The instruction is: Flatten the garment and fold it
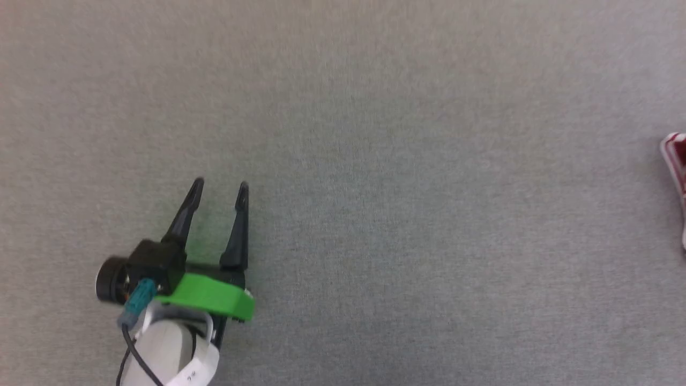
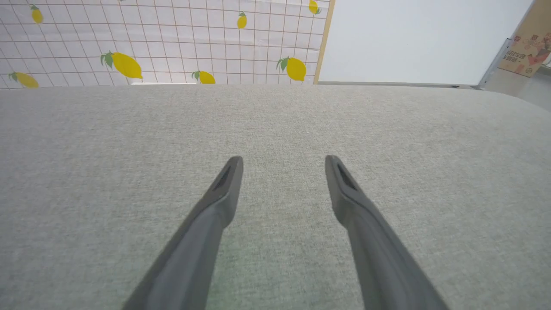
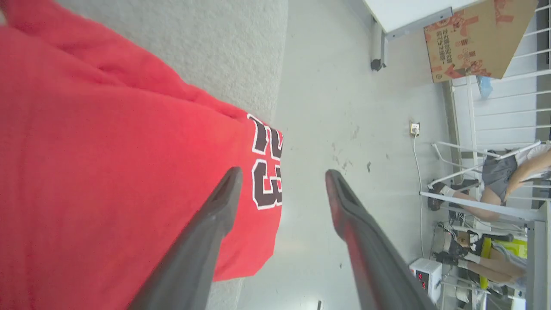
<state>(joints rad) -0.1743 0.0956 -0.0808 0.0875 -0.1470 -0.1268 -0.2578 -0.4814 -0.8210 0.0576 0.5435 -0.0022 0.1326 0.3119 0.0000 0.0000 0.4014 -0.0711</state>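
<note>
Worktop (image 1: 407,161): grey woven cloth that spans the head view.
Floor (image 3: 344,107): pale and scuffed, beyond the worktop's edge in the right wrist view.
Garment (image 3: 107,172): red and rumpled, lying at the worktop's right edge. Its printed part reaches just past that edge. A red-and-white bit of it shows at the far right of the head view (image 1: 676,155).
Screen (image 2: 163,38): white grid with yellow lemons, standing behind the worktop.
Box (image 3: 473,38): brown cardboard, printed, off by the railings.
Left gripper (image 1: 221,185): low over bare worktop, well apart from the garment, fingers released and spread.
Right gripper (image 3: 283,173): above the garment's edge, fingers released and spread, one over red cloth, one over floor.
Print (image 3: 267,172): black "23" outlined in white.
</note>
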